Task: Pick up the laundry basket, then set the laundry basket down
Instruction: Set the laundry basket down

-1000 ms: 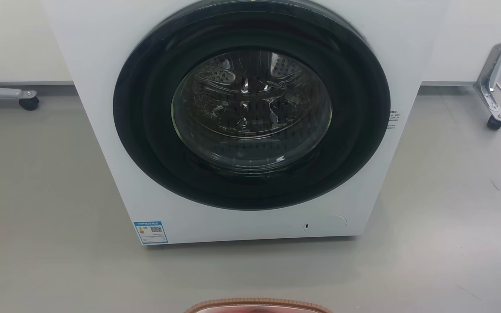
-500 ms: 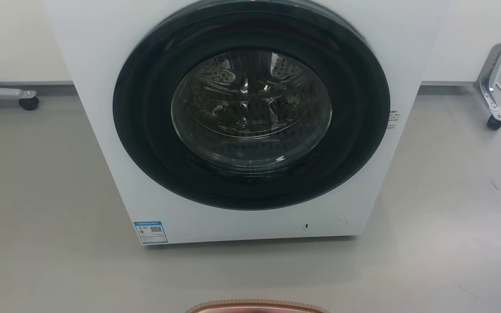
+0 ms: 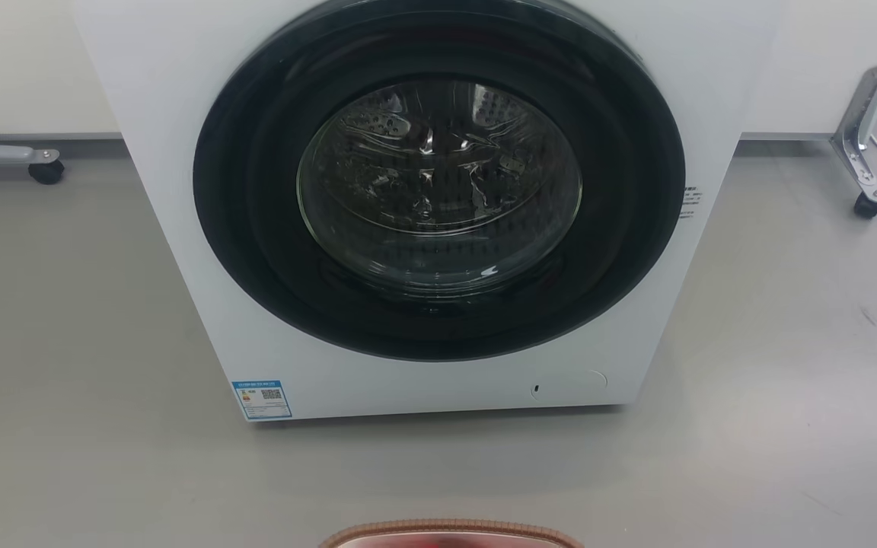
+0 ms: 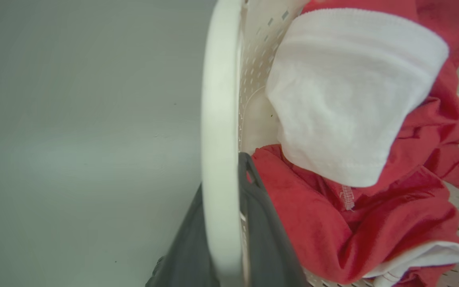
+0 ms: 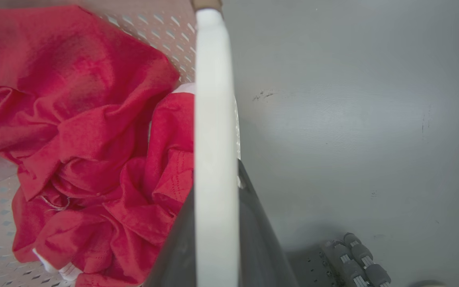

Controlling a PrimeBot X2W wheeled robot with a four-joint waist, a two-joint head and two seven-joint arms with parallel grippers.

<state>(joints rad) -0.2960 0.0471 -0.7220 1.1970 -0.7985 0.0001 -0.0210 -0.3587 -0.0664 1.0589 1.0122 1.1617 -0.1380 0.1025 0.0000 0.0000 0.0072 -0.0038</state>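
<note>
Both claws hold the laundry basket by its handles, in front of the washing machine.

In the head view, the white washing machine (image 3: 438, 228) stands on the grey floor (image 3: 65, 342) directly beyond the basket, with its round dark door (image 3: 438, 183) closed and a blue label (image 3: 262, 399) low on the front; wheeled metal legs (image 3: 46, 171) stand at both sides, well apart. The laundry basket (image 3: 450, 533) shows its brown woven-look rim at the bottom edge, and I cannot tell if it touches the floor. Its cream perforated wall (image 4: 257, 59) has a red cloth (image 4: 333, 223) and a white cloth (image 4: 345, 99) inside. The left claw (image 4: 223, 187) is closed around the white loop handle (image 4: 219, 99), one dark finger at each side. The right claw (image 5: 217, 187) grips the other handle (image 5: 213, 99) the same way.
</note>
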